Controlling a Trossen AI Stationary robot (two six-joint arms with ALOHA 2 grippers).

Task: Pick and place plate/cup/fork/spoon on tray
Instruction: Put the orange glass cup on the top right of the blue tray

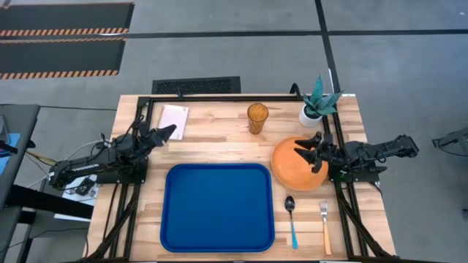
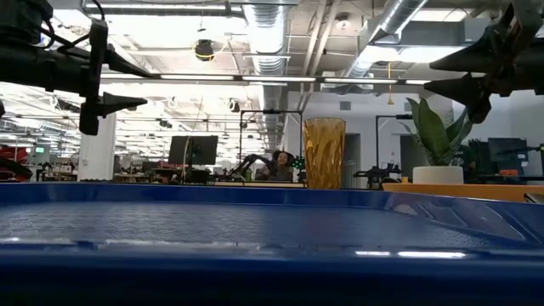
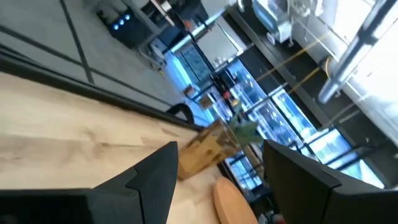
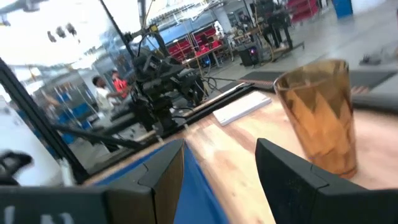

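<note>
The orange plate lies flat on the table, right of the blue tray. My right gripper hangs open above the plate, fingers pointing toward the table's left; it touches nothing. The amber cup stands upright at the far middle, also in the right wrist view and low view. The blue-handled spoon and orange-handled fork lie right of the tray near the front edge. My left gripper is open and empty at the far left, above the table.
A pale notepad lies at the far left beside my left gripper. A white pot with a green plant stands at the far right corner, behind the plate. A black frame runs along the table's far and side edges.
</note>
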